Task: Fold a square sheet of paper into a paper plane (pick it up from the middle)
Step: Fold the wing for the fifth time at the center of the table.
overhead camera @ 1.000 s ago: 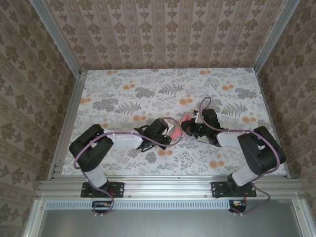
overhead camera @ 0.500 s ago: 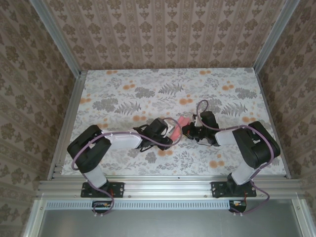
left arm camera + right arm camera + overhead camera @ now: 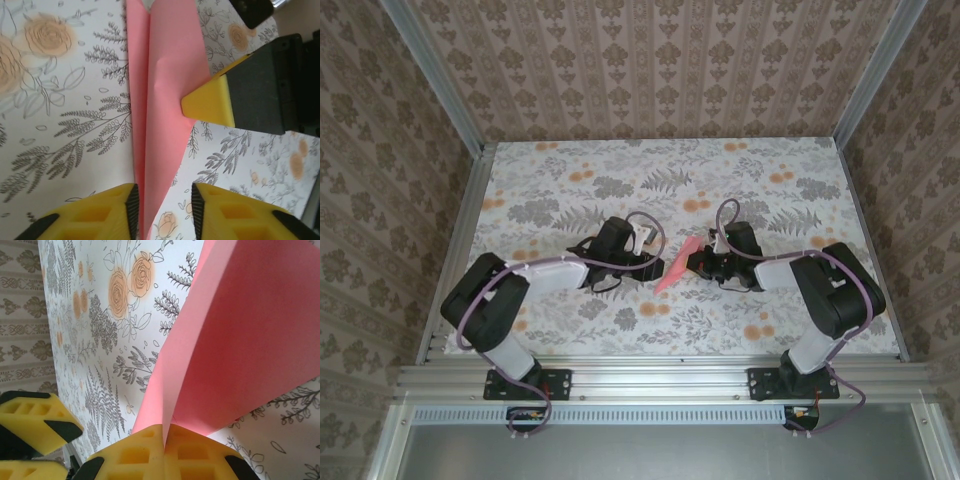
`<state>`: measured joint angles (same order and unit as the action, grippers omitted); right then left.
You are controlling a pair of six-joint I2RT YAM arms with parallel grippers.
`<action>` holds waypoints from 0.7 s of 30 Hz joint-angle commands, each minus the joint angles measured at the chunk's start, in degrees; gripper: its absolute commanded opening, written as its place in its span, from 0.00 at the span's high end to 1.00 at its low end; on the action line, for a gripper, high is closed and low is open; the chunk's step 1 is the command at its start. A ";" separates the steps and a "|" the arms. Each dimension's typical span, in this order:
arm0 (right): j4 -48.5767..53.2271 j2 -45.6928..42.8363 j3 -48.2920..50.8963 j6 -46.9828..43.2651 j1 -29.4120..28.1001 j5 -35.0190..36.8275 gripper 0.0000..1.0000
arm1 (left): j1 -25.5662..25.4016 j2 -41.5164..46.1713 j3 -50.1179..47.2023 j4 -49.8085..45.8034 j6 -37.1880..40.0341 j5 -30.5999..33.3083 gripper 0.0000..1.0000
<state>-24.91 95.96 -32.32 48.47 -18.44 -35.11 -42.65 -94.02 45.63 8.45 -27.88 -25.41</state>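
The paper plane (image 3: 675,268) is a narrow pink dart with a centre crease, slanting toward the near left above the table's middle. My right gripper (image 3: 704,262) is shut on its wide end. In the right wrist view the yellow jaws (image 3: 165,432) pinch the fold of the plane (image 3: 250,330). My left gripper (image 3: 644,238) stands open just left of it. In the left wrist view the plane's (image 3: 165,75) pointed end runs down between the parted left fingers (image 3: 162,197), unpinched. A right fingertip (image 3: 210,102) touches the plane's edge.
The floral tabletop (image 3: 570,180) is fenced by aluminium rails (image 3: 660,375) and papered walls on three sides. Both arms reach in from the near edge and meet near the centre. The left gripper's fingers (image 3: 35,415) sit low at the left in the right wrist view.
The left gripper has opened, let go of the paper and risen a little. The plane now sticks out from the right gripper, more of it showing.
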 commanded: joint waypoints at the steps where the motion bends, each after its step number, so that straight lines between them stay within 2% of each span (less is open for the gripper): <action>1: 2.08 1.42 -1.48 -1.88 0.53 -1.60 1.00 | 1.14 -2.80 1.89 3.09 -4.43 -5.30 0.70; 5: 2.08 1.98 -1.82 -1.82 0.70 -1.98 1.00 | 1.17 -5.03 2.31 5.80 -5.97 -7.80 0.74; 15: 3.63 2.82 -3.47 -2.13 0.77 -2.06 1.00 | 0.93 -8.58 4.15 9.56 -7.88 -10.39 0.74; 21: 5.43 3.20 -4.46 -2.81 0.77 -1.91 0.99 | 0.18 -11.16 6.05 8.43 -6.66 -10.89 0.74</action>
<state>-21.85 98.35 -35.48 47.31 -17.91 -36.29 -42.04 -103.81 49.95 16.34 -34.79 -34.44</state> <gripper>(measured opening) 0.052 0.255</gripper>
